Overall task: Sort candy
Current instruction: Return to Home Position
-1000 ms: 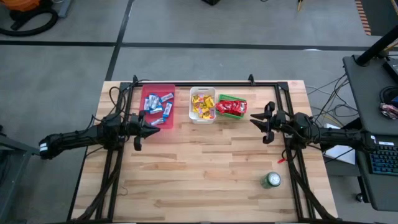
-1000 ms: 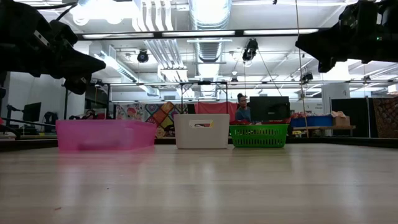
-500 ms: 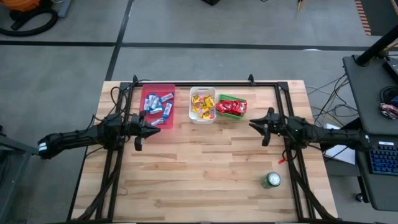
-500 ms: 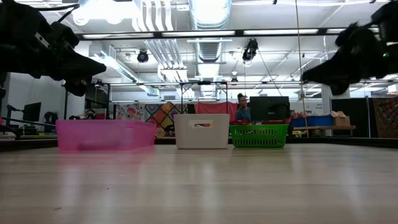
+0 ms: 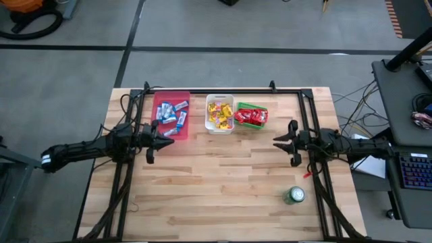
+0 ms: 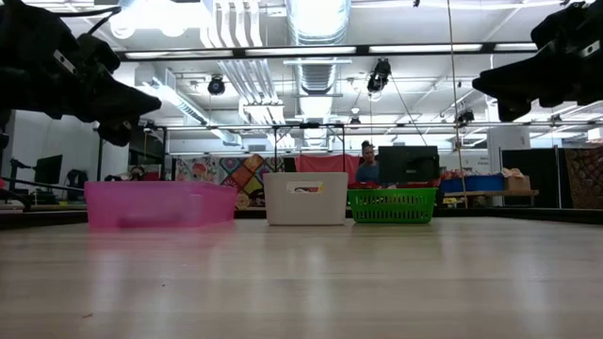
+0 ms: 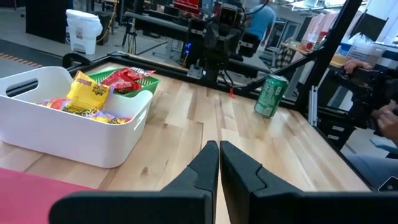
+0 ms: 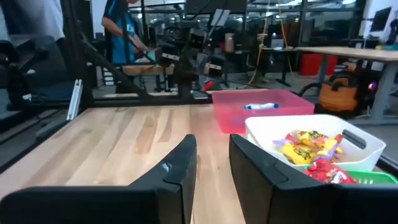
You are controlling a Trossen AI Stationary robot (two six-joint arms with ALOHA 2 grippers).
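Observation:
All the candy I can see lies in three bins along the far edge. Blue-and-silver bars (image 5: 173, 115) are in the pink bin (image 5: 162, 95). Yellow packets (image 5: 219, 114) fill the white bin (image 5: 208, 116), and red packets (image 5: 251, 118) fill the green basket (image 5: 252, 105). My left gripper (image 5: 169, 133) hovers at the pink bin's near edge, above the table, its fingers (image 7: 208, 158) shut on nothing. My right gripper (image 5: 275, 140) hangs in the air near the green basket, toward the table's right side. Its fingers (image 8: 183, 155) stand slightly open and hold nothing.
A green drink can (image 5: 294, 196) stands near the table's right near corner, also visible in the left wrist view (image 7: 271, 95). A black frame (image 5: 223, 92) runs behind the bins. Bare wood lies between the arms. A person (image 6: 366, 162) sits in the room beyond.
My right gripper has drawn back toward the table's near edge, away from the green basket. In the low view it dipped and then rose again.

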